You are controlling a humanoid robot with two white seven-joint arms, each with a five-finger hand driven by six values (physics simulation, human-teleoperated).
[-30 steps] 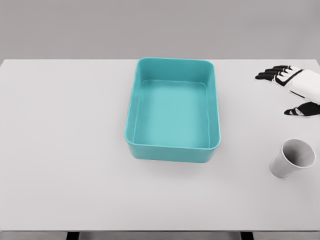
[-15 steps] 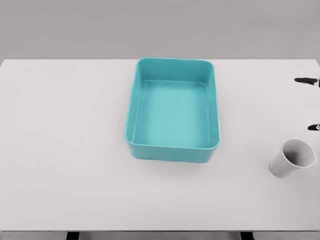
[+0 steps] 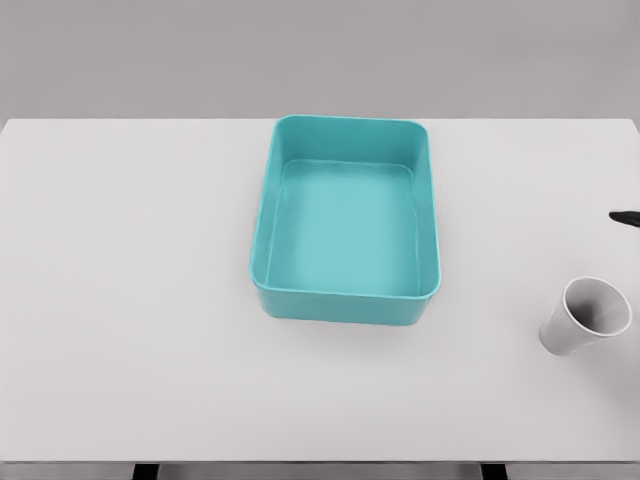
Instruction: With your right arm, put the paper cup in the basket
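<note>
At the far right edge of the head view, only a dark fingertip of the right hand [image 3: 625, 216] pokes into frame, so honestly I can't tell if the fingers are spread or curled. The paper cup [image 3: 586, 316] sits just below that fingertip, nearer the robot, on the white table [image 3: 130, 300], leaning a bit with its open mouth facing up and to the right. Nothing is touching it. The teal basket [image 3: 346, 297] is well off to the hand's left and has nothing in it. So I'd say this is the reach step, grasp not yet made. Next move probably calls for coming down beside the cup and wrapping around its wall without knocking it over.
</note>
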